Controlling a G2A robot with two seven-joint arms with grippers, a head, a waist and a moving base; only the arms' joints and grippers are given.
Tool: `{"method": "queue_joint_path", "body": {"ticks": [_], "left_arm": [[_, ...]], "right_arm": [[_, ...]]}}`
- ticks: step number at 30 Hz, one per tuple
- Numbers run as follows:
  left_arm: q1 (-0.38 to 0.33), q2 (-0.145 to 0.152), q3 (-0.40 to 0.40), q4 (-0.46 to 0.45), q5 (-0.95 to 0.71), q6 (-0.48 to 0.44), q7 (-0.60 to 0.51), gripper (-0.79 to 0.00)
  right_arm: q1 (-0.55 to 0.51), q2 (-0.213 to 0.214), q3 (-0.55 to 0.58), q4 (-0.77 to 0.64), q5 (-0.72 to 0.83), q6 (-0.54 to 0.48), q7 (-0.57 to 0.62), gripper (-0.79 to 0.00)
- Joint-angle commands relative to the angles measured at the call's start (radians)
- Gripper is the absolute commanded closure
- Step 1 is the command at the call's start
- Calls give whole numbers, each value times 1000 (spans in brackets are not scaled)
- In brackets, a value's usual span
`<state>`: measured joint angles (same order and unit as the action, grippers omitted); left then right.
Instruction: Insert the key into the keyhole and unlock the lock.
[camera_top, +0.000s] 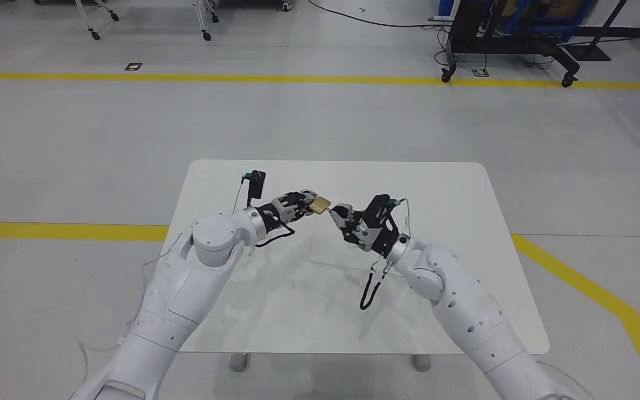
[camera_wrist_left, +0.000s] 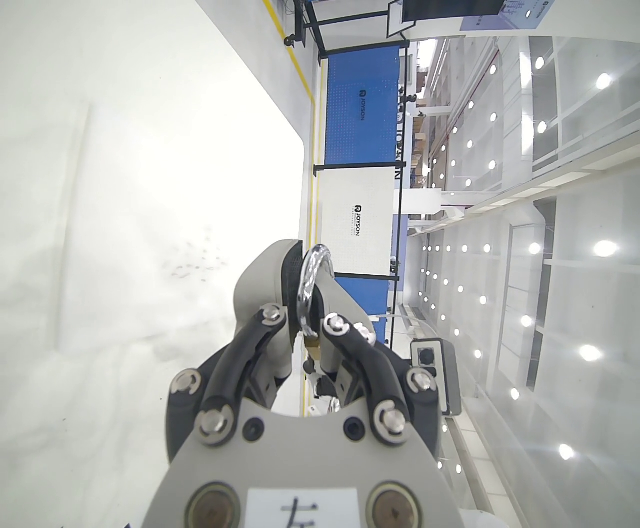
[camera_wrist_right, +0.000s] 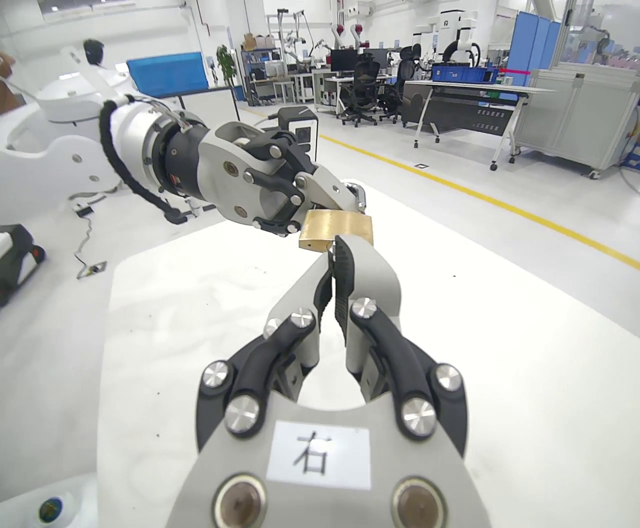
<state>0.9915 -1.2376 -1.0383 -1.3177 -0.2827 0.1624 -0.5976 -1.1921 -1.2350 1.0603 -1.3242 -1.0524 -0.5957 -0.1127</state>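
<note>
Left pincer (camera_wrist_right: 340, 200) mine, clamped on the shackle end of the brass lock (camera_wrist_right: 336, 229), holding it above the tabletop (camera_wrist_right: 450, 325). Right pincer (camera_wrist_right: 336, 247) squeezed closed, tips right at the lock's far end face; anything between its pads is hidden.

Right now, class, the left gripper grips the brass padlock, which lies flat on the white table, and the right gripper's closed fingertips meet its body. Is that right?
Not quite. The padlock does not lie on the table: the left gripper holds it in the air, clear of the tabletop, as the right wrist view shows. The rest stands: the right gripper has its closed fingertips at the brass body.
</note>
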Motion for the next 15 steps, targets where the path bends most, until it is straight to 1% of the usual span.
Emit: {"method": "queue_joint_path", "body": {"ticks": [1,4,7,8,9,10,11,12,15], "left_arm": [[2,0,-1,-2,3,-3,3,0],[5,-1,-3,-4,5,-3,6,0],[7,-2,-7,-3,-4,1,5,0],[6,-3,-9,-2,-9,4,4,0],[5,-3,-11,1,-12,8,2,0],[4,-3,-12,4,-19,14,0,0],[2,-4,-14,6,-25,18,-1,0],[0,-5,-15,8,-27,21,-2,0],[-4,-6,-16,14,-35,31,-2,0]], "right_arm": [[6,-2,-1,17,23,-17,-3,0],[14,-3,-3,26,19,-24,-6,0],[18,-2,-4,17,-25,-20,-16,-9],[18,-1,-4,11,-45,-15,-18,-163],[16,0,-5,4,-65,-11,-21,-268],[15,2,-4,-4,-90,-4,-21,-493],[13,3,-4,-17,-122,6,-20,-748],[8,5,-3,-28,-143,13,-22,-785],[-10,12,8,-73,-222,44,-26,-785]]}}
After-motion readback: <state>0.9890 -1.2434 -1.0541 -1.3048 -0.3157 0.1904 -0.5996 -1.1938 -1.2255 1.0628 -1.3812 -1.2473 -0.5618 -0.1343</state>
